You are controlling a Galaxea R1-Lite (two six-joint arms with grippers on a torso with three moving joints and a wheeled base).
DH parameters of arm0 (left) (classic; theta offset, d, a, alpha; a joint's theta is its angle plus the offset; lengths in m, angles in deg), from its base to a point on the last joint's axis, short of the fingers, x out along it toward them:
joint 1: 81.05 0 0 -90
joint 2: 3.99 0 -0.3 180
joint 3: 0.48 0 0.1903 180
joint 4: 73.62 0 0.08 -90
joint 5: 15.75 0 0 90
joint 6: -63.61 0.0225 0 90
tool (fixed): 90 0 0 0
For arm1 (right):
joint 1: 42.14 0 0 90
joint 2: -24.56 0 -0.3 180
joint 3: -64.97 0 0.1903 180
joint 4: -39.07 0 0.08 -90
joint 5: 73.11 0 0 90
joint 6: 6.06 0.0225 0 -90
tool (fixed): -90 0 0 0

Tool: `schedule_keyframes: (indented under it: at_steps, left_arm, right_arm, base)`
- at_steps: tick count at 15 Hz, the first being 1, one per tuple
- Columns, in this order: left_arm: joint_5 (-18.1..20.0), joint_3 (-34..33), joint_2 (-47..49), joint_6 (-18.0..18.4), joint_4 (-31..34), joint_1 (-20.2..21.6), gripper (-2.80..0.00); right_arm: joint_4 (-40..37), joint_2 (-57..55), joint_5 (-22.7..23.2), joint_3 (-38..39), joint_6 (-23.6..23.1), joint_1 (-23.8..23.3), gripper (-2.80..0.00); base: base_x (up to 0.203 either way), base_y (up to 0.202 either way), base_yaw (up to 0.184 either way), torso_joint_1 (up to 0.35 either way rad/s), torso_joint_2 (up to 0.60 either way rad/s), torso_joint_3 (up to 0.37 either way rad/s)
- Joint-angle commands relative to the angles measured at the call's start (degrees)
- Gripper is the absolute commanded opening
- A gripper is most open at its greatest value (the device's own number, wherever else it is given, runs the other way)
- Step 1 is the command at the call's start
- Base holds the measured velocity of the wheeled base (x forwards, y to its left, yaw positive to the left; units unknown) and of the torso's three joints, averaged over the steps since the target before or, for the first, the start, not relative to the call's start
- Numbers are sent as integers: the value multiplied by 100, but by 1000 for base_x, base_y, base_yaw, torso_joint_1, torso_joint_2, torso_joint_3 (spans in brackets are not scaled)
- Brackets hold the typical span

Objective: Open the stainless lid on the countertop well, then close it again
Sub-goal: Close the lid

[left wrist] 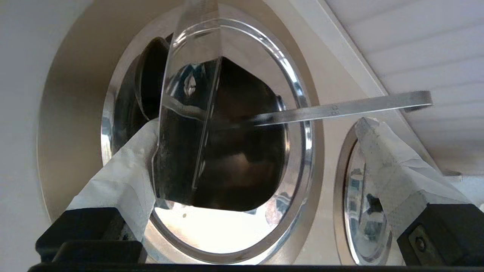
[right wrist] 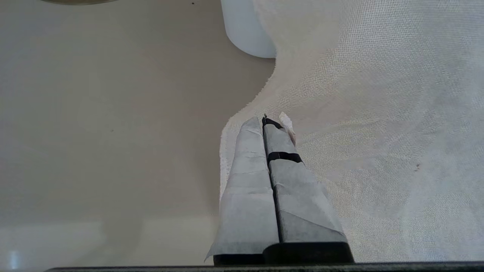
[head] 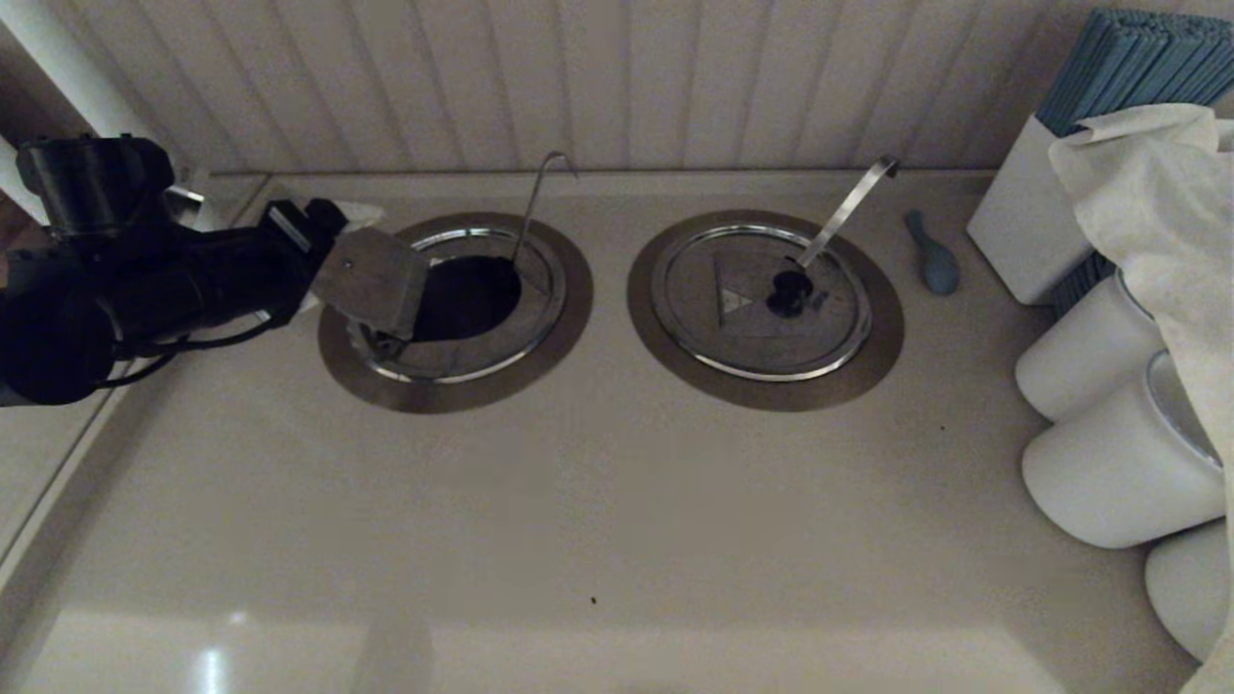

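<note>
The stainless lid's half-flap [head: 371, 280] stands raised at the left side of the countertop well [head: 468, 297], baring the dark hole. The lid's fixed half [head: 453, 355] still lies flat on the near side. A thin hooked handle [head: 533, 204] rises from the well's far rim. My left gripper [head: 339, 236] is at the flap's left side, open. In the left wrist view the upright flap [left wrist: 189, 94] leans against one taped finger [left wrist: 124, 170], and the other finger [left wrist: 389, 162] stands far off. My left gripper [left wrist: 261, 124] faces the open well [left wrist: 242, 158]. My right gripper [right wrist: 264, 121] is shut on nothing.
The twin lid [head: 733, 318] with a broad slanted handle [head: 848, 207] lies closed to the right. A blue-grey spoon rest [head: 933, 255], white canisters [head: 1109, 463] and a draped white cloth [head: 1157, 193] crowd the right side. The cloth [right wrist: 378, 113] lies beside my right gripper.
</note>
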Motion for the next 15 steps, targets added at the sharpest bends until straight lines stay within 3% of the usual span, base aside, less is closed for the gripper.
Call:
schedule_keyframes:
  at_steps: [1,15]
  left_arm:
    - [9,-1,-73,-27,-18,-61,0]
    - [-87,-37,-234,104,-18,-529,0]
  right_arm:
    - [5,-9,0,0,-3,-1,-280]
    - [5,-9,0,0,2,-1,-280]
  base:
    - [0,0,0,0,0,0]
    - [0,0,0,0,0,0]
